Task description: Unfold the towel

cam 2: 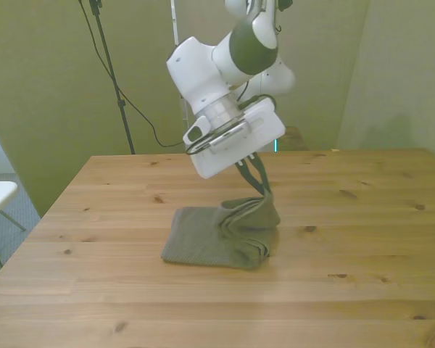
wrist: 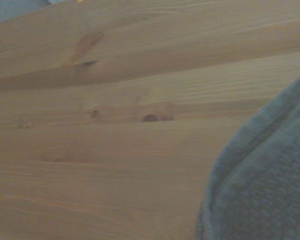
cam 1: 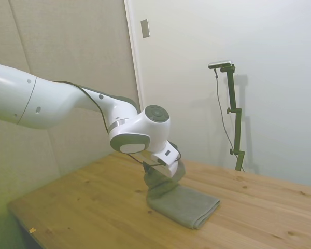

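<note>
You're working over a wide wooden tabletop [cam 2: 362,239], w/ the towel [cam 2: 203,243] sitting roughly mid-table, a bit toward the front view's right of centre. Nothing else is sharing the surface near it, so the cloth is getting room to open out either way.

The arm is reaching in low and tilted, wrist angled down over the towel's edge on the front view's right. That tilt is probably letting the end effector [cam 2: 259,177] come at the top layer from the side rather than pressing straight down thru the stack.

The towel is mostly lying flat and folded, layers stacked, w/ the fold edges showing at the near side. One part is being drawn up off the stack: a narrow peak of cloth is rising from the right-hand end to the end effector, while the rest is staying down as an anchor.

The end effector looks closed on that raised bit of cloth, fingers pinched close together w/ fabric btwn them in the front view; the side view [cam 1: 177,168] is showing the same bunched peak under the wrist.

Wrist cam is showing only blurred towel [wrist: 265,185] beside bare wood.

Judgement: you're early in the unfold, top layer lifted, not yet carried across.
</note>
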